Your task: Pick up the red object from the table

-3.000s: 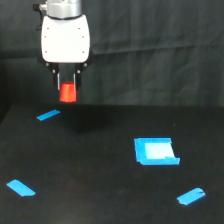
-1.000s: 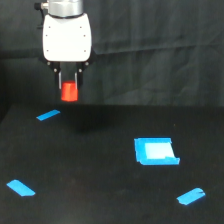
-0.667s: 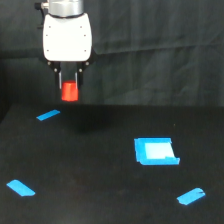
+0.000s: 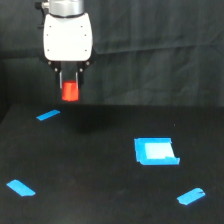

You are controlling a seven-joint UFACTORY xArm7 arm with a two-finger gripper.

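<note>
While the white-housed tool (image 4: 70,86) hangs at the exterior view's upper left, I see its two dark fingers closed against the sides of the small bright red-orange cylinder (image 4: 70,92), which sits clear above the matte black worktop (image 4: 100,175). Below it on the worktop I note three blue tape strips: one near under the tool (image 4: 48,115), one at the view's lower left (image 4: 20,187), one at lower right (image 4: 190,196). A blue square patch with a pale centre (image 4: 155,151) lies right of centre, well apart from the cylinder.
</note>
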